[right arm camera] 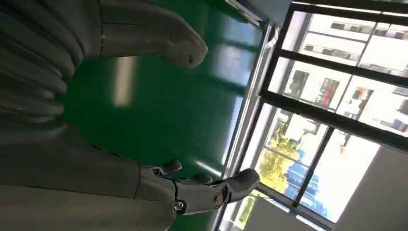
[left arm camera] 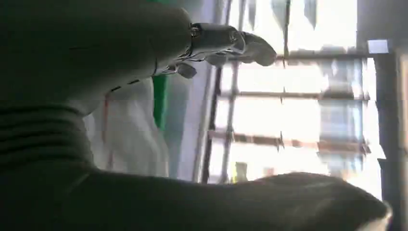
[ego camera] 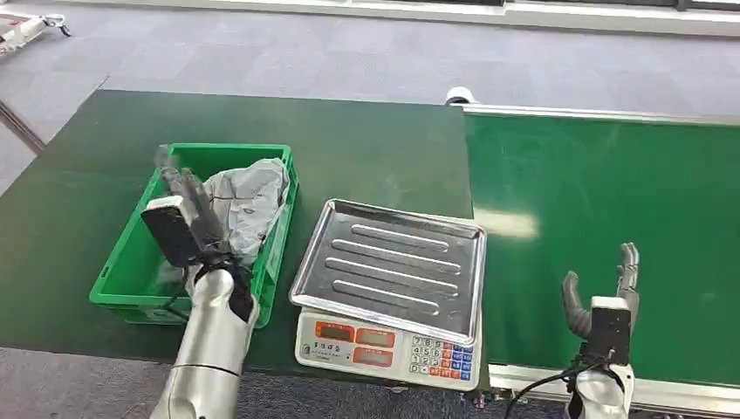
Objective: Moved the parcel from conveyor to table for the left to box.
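One green conveyor belt [ego camera: 602, 227] fills the 3 o'clock side, beside a dark green table [ego camera: 366, 148]. At 9 o'clock a green plastic crate [ego camera: 131, 262] holds the crumpled grey parcel bag [ego camera: 253, 196]. A silver ridged scale tray [ego camera: 393, 262] sits centre on its white scale [ego camera: 384, 345]. Left hand [ego camera: 185, 214] hovers over the crate, fingers apart, grasping nothing. Right hand [ego camera: 602, 301] stands upright above the belt at 5 o'clock, fingers spread, released.
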You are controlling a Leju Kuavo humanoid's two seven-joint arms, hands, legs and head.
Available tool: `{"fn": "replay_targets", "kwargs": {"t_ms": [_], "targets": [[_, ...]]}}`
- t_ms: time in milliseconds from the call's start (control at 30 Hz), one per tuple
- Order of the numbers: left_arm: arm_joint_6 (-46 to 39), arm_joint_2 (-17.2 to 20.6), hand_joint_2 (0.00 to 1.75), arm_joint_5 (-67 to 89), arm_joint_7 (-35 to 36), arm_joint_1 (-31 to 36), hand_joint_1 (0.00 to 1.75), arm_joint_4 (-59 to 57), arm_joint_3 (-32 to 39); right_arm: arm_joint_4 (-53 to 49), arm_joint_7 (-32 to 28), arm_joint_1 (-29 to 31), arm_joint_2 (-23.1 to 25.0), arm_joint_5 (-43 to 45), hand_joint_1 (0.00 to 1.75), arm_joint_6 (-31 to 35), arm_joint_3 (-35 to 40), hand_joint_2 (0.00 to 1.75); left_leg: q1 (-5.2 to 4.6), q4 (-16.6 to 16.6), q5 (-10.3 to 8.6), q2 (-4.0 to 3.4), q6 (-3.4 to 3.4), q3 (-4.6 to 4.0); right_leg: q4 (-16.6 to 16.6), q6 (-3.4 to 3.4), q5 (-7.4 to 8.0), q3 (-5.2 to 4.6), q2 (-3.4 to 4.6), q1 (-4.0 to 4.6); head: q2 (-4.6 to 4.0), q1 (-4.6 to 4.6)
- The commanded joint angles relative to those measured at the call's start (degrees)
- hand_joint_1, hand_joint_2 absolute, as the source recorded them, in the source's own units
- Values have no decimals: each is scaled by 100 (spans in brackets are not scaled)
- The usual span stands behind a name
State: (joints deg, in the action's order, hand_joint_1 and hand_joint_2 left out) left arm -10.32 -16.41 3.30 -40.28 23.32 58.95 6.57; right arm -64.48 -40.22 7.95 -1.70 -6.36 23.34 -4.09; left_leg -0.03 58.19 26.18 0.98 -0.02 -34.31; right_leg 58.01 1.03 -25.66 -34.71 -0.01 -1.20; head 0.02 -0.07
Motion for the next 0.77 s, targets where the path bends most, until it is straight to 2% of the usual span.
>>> {"fn": "replay_targets", "kwargs": {"t_ms": [33,100,133,233,267,333,367,500,767], "targets": [[753,720,0,-99,28,-420,0,-8,-2288,566,22,506,-164,-39,0,99,615,175,4,-16,9,-45,-3,31,-23,-8,7,22,36,7,0,2],[745,790,0,-69,28,-384,0,-122,-2423,788,22,626,-125,8,0,23,561,175,4,-14,9,-43,-6,31,-19,-10,5,18,38,6,0,0],[1191,784,0,-265,28,-332,0,-322,-2364,974,22,733,-74,71,0,79,470,175,0,-13,6,-33,-4,25,-12,-9,3,11,31,2,0,2],[1233,756,0,-242,28,-268,0,-506,-2259,1047,22,759,-65,123,0,-42,443,175,5,-16,4,-33,-7,28,-19,-12,6,15,30,8,0,0],[1253,748,175,-155,28,-223,0,-586,-2273,1028,22,741,-51,130,0,-38,397,175,1,-8,5,-27,-4,20,-8,-8,1,6,24,3,0,0],[1094,722,175,-42,28,-153,0,-756,-2304,1010,22,720,-65,73,0,-51,419,175,3,-8,5,-28,-3,19,-9,-6,2,6,25,5,0,-2],[1035,674,0,-22,28,-56,0,-1059,-2297,1161,22,756,-94,24,0,-57,435,175,5,-16,4,-36,-6,29,-19,-10,6,14,31,8,0,0],[856,706,0,20,28,-80,0,-1001,-2416,1177,22,786,-69,67,0,-121,372,175,5,-13,3,-24,-4,27,-19,-9,3,17,19,8,0,0],[1084,753,0,-194,28,-175,0,-903,-2142,1548,22,1038,-67,39,0,-638,419,175,4,-4,6,-32,-5,15,-8,-7,3,2,30,6,0,0]]}}
